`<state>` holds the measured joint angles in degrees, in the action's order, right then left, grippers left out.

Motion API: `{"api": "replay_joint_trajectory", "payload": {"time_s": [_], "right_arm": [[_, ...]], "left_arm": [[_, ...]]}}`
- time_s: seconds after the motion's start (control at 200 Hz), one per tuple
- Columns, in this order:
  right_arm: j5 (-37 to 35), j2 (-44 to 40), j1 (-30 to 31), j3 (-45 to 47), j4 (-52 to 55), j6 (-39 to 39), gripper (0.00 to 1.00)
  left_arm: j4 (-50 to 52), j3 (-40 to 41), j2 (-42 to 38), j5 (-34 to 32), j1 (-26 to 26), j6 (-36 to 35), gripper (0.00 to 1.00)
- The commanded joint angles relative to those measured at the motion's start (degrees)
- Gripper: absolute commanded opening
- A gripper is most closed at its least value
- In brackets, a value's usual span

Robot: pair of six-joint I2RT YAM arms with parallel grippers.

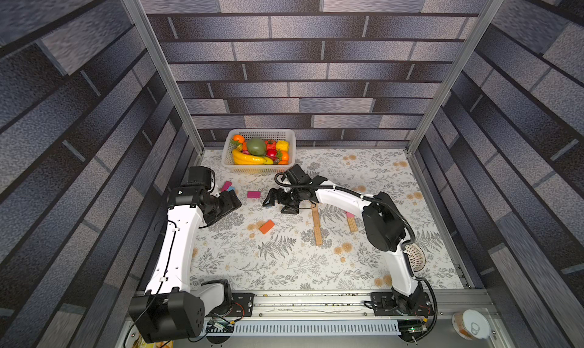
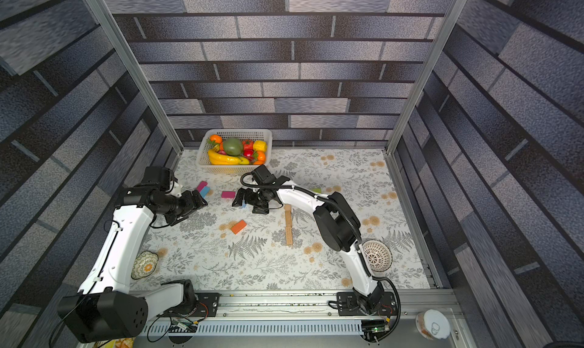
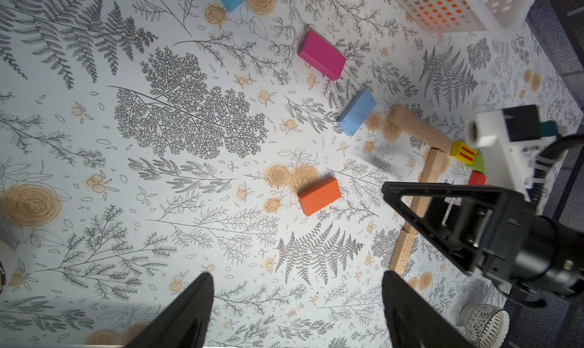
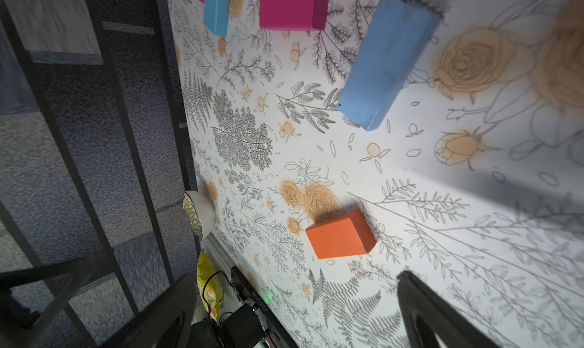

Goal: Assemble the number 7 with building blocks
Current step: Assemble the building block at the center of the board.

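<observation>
Progress: the stem of tan blocks lies end to end at the centre of the desk, running 12 to 6 o'clock. The left wrist view shows one tan bar meeting the stem's 12 o'clock end and heading toward 9. The top views hide it under the right arm. A blue block sits just beside the bar's free end, skewed, with a slim gap. Judgement: the 7 reads, but the bar is short, so what is left is probably squaring the blue block onto it. Unused blocks: orange block at 9 o'clock of the stem, magenta block at 10, and pink block farther out at 10, seemingly touching a second blue block. A yellow block, green block and red block cluster by the corner toward 2. A spare tan block lies at 3, partly under the right arm. Right end effector: spread wide, empty, near the blue block. Left end effector: spread, empty, near the pink block. Room: the 6 o'clock edge strip of the desk carries no blocks, so swings are free there. Tight spots: the basket close behind the right end effector at 12, a bowl at the 4 o'clock edge by the right arm, and a second bowl at 8 beside the left arm.
</observation>
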<state>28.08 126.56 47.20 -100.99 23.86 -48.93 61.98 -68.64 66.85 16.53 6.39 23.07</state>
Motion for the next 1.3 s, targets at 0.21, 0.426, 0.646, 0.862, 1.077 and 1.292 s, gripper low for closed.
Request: {"api": "replay_joint_trajectory", "payload": {"time_s": [0.21,0.426,0.646,0.862,1.077,1.292], "right_arm": [[-4.31,9.92,0.02,-10.7,1.31,-0.93,1.0],[-5.33,15.46,0.04,-16.67,2.19,-0.95,1.0],[-4.46,19.91,0.04,-22.21,0.42,-4.78,1.0],[-4.62,22.19,0.13,-24.93,0.07,-6.17,1.0],[-5.5,23.6,-0.18,-26.49,-0.92,-7.56,1.0],[-5.34,24.97,-0.12,-28.37,-1.99,-9.23,1.0]], "left_arm": [[0.93,-1.19,-0.91,-1.95,-2.54,-0.62,0.87],[2.42,-3.39,0.13,-5.03,-5.02,-2.74,0.88],[2.87,-2.29,-0.4,-6.21,-5.6,-3.21,0.88],[3.15,-1.97,-0.57,-6.63,-5.69,-3.39,0.88],[3.4,-2.17,-0.32,-6.68,-5.78,-3.42,0.88],[3.43,-1.68,-0.37,-6.6,-5.69,-3.33,0.88]]}}
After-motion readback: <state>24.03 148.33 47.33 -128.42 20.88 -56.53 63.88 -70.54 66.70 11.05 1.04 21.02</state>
